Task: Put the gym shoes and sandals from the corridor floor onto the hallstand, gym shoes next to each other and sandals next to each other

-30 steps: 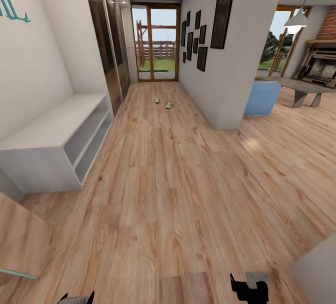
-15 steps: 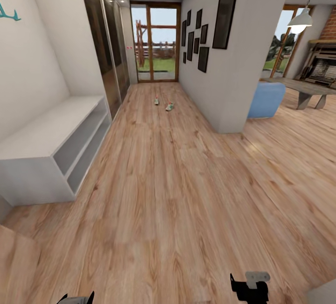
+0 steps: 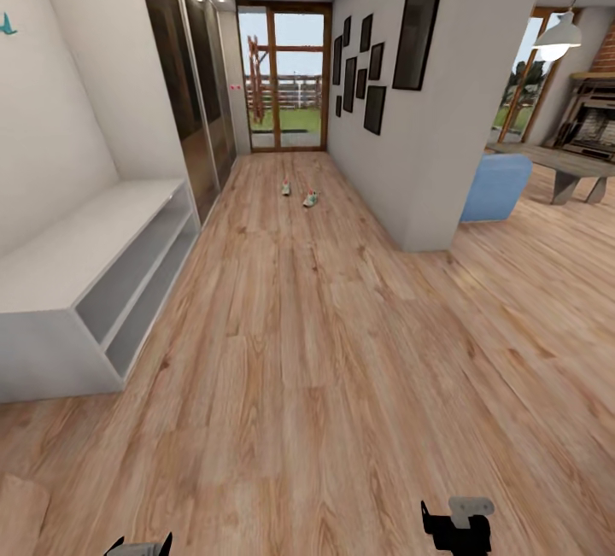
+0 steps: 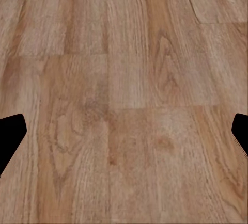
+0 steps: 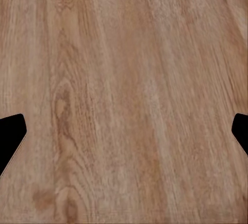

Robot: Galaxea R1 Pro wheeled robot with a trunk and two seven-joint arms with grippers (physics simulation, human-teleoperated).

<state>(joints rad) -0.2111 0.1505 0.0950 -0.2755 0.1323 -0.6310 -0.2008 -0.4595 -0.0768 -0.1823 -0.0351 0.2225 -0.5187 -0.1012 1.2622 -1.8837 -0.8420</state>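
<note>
Two small white gym shoes [image 3: 286, 188] [image 3: 310, 197] with green and red accents lie far down the corridor floor [image 3: 325, 351], close together, near the glass door. The sandals are out of view; the hallstand is the low bench on the left. My left gripper [image 3: 137, 546] and right gripper [image 3: 457, 530] hang low at the near edge of the head view, far from the shoes. In the left wrist view the left gripper [image 4: 124, 136] is open over bare planks, its dark fingertips [image 4: 10, 133] wide apart. The right gripper [image 5: 124, 136] is open the same way, with nothing between its fingers.
A plain low white two-shelf bench [image 3: 77, 283] stands along the left wall. Dark mirrored wardrobe doors [image 3: 192, 86] follow it. A wall corner [image 3: 427, 231] juts in on the right, with a blue armchair [image 3: 495, 187] and a living room behind it.
The whole view has moved forward down the corridor: the bench has slid toward the lower left and the wooden surface at the lower left has nearly left the picture. The grippers keep their pose.
</note>
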